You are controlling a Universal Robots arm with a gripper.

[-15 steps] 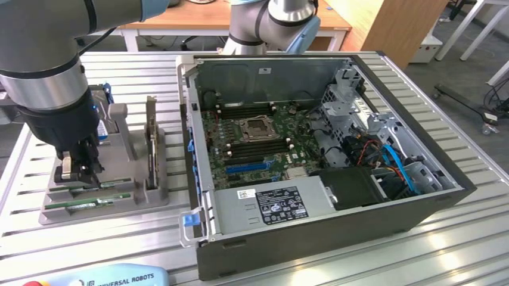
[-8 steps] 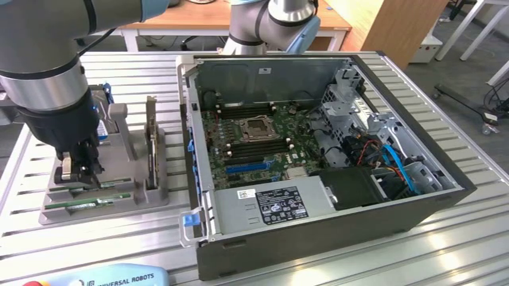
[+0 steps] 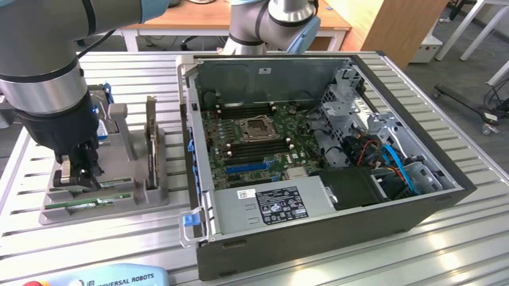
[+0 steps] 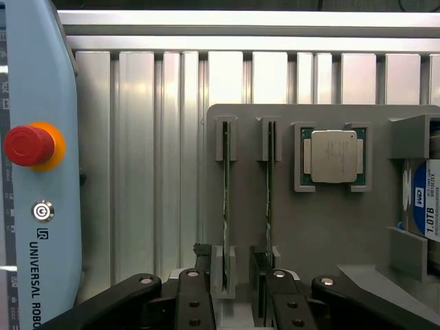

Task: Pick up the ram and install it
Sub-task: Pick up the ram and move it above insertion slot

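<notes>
In the exterior view the pendant (image 3: 111, 277) with its red button (image 4: 29, 146) lies nearest, at about 7 o'clock, on the slatted table (image 3: 159, 65). Behind it, at about 8 o'clock, sits the grey holder (image 3: 139, 199). Two green sticks stand on their long edges in its slots, parallel and apart. The near ram (image 3: 87, 204) is at the holder's front edge and the far ram (image 4: 269, 199) is just behind it. The gripper (image 3: 80, 177) hangs over about the middle of these sticks on the exterior view's left. Its fingers (image 4: 194, 302) are spread apart and clamp nothing. In the wrist view the near ram is in the gap between them, and the far ram is just beside one finger; I cannot tell if they touch. Beyond the sticks the holder carries the upright card (image 3: 151, 140), a processor (image 4: 333, 157) lying flat in its recess, and the drive (image 4: 421, 206) with a blue label. At 3 o'clock from the holder stands the open case (image 3: 318, 238), with the green board (image 3: 278, 155) and its socket (image 3: 258, 128) inside. Farthest, at 12 o'clock, is a wooden desk (image 3: 263, 18).
</notes>
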